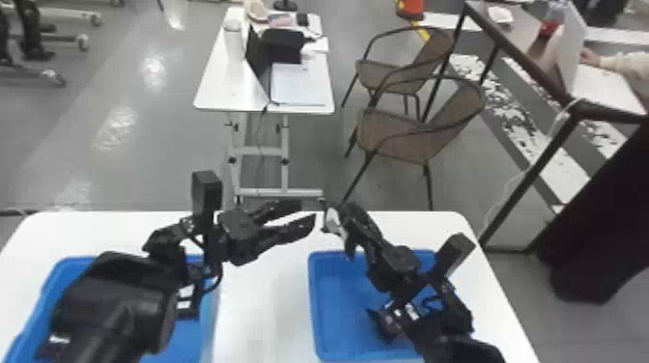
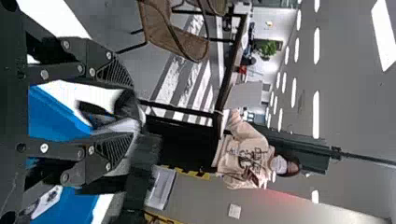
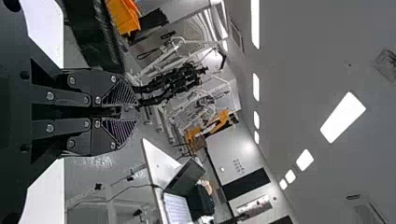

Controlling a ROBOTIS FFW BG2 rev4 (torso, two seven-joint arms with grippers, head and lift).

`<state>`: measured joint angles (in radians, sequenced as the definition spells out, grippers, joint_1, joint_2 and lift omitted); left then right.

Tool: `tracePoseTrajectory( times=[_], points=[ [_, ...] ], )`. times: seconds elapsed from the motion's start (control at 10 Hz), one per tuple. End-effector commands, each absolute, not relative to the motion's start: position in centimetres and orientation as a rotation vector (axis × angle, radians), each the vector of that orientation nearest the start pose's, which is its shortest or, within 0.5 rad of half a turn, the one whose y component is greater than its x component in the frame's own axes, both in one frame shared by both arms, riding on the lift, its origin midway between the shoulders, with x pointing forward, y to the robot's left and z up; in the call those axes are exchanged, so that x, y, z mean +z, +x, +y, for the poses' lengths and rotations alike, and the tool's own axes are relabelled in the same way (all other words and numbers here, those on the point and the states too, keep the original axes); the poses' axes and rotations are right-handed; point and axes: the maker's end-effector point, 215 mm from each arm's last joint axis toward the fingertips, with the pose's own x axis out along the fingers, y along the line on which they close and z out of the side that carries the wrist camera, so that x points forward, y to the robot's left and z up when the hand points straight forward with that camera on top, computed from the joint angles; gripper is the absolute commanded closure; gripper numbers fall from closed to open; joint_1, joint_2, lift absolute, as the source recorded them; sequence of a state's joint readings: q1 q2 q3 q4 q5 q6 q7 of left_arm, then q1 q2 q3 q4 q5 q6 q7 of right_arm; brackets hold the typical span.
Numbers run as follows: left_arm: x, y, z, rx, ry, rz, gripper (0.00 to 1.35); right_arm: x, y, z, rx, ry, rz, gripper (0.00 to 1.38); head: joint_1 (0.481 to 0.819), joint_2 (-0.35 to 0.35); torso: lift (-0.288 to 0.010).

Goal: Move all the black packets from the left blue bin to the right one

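Pinching a thin black packet, the right gripper has its fingers nearly together; a silvery sheen shows on the packet. This packet is above the white table, near the far left corner of the right blue bin. Facing it, the left gripper has its two fingers spread, with nothing between them in the head view, its tips just beside the packet and apart from it.

The arms themselves are the main obstruction. The left arm hangs over the left blue bin and hides much of its inside. A dark shape lies at the near left of that bin, too covered to identify. The right arm covers the near right part of the other bin; a dark piece shows there too, and whether it is a packet or part of the arm cannot be told.

Past the white table's far edge is a small wheeled-style desk bearing a white cylinder, a black box and a laptop. Two brown chairs are to its right, near a dark-framed desk. A big black form rises beyond the white table's right side.
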<state>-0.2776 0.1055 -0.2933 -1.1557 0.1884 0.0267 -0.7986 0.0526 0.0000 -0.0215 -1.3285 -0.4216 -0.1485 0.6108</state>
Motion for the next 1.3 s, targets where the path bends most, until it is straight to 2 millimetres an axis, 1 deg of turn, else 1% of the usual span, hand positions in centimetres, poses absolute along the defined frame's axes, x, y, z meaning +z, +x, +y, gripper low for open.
tracePoseTrajectory(
  times=[0.0, 0.1, 0.2, 0.4, 0.5, 0.6, 0.7, 0.8, 0.9, 1.0, 1.1, 1.2],
  points=[
    [-42.2, 54.7, 3.7, -0.946, -0.072, 0.23, 0.09, -41.4, 53.0, -17.4, 0.428, 0.444, 0.007, 1.28, 0.695, -0.148, 0.0],
    [-42.5, 54.4, 6.0, -0.911, -0.077, 0.238, 0.15, -42.2, 52.6, -19.0, 0.396, 0.445, 0.015, 1.28, 0.695, -0.143, 0.0],
    [-42.5, 53.9, 8.3, -0.882, -0.08, 0.245, 0.17, -43.2, 52.1, -20.1, 0.372, 0.445, 0.031, 1.28, 0.695, -0.137, 0.0],
    [-42.2, 52.6, 13.6, -0.792, -0.082, 0.257, 0.17, -46.4, 51.0, -22.3, 0.315, 0.465, 0.082, 1.28, 0.695, -0.126, 0.0],
    [-41.6, 52.1, 16.1, -0.744, -0.085, 0.243, 0.17, -47.7, 50.6, -22.9, 0.299, 0.481, 0.103, 1.28, 0.695, -0.109, 0.0],
    [-41.0, 51.4, 18.5, -0.699, -0.07, 0.236, 0.17, -49.0, 50.1, -22.9, 0.294, 0.482, 0.137, 1.28, 0.695, -0.091, 0.0],
    [-40.5, 51.4, 20.0, -0.67, -0.048, 0.232, 0.17, -50.4, 49.5, -23.9, 0.269, 0.488, 0.16, 1.27, 0.695, -0.067, 0.0],
    [-40.2, 51.3, 21.1, -0.637, -0.047, 0.222, 0.17, -52.1, 48.9, -25.1, 0.232, 0.506, 0.187, 1.14, 0.695, -0.049, 0.0],
    [-40.0, 51.4, 21.3, -0.62, -0.056, 0.212, 0.17, -53.7, 48.2, -26.6, 0.195, 0.515, 0.213, 0.95, 0.695, -0.044, 0.0],
    [-39.3, 51.7, 21.2, -0.617, -0.058, 0.193, 0.17, -54.8, 47.5, -28.0, 0.162, 0.52, 0.23, 0.62, 0.695, -0.047, 0.0],
    [-39.0, 51.5, 21.8, -0.596, -0.057, 0.187, 0.17, -55.4, 46.8, -29.1, 0.126, 0.513, 0.24, 0.29, 0.695, -0.064, 0.0],
    [-39.4, 51.1, 22.9, -0.556, -0.032, 0.203, 0.17, -55.1, 46.5, -30.5, 0.084, 0.502, 0.223, 0.08, 0.695, -0.078, 0.0]
  ],
)
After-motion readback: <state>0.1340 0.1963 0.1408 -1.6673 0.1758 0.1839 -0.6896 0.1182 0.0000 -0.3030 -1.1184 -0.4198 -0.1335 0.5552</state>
